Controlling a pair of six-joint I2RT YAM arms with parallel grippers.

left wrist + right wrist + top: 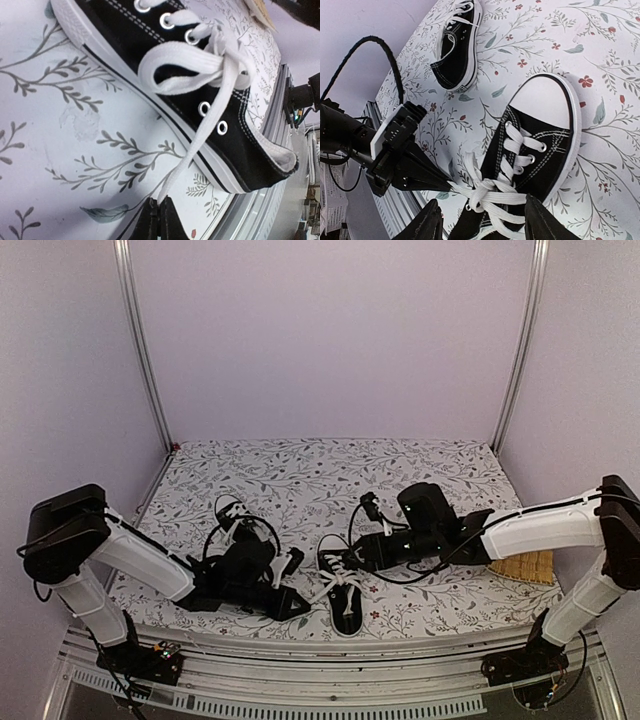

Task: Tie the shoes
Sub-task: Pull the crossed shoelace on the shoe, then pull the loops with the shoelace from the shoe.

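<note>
One of the shoes (345, 605), black canvas with a white toe cap, lies near the table's front edge with its toe toward the back. Its white laces (505, 192) are crossed into a loose knot with a loop (165, 75). My left gripper (159, 204) is shut on the end of one lace (200, 145), which runs taut from the knot; it sits low at the shoe's left (300, 606). My right gripper (485, 222) is open, one finger on each side of the knot, above the shoe (352, 560). The other shoe (457, 45) (236, 523) lies farther left, partly hidden behind the left arm.
A tan woven mat (527, 568) lies at the right under the right arm. The metal rail (330, 680) of the table's front edge runs just in front of the near shoe's heel. Black cables loop over both wrists.
</note>
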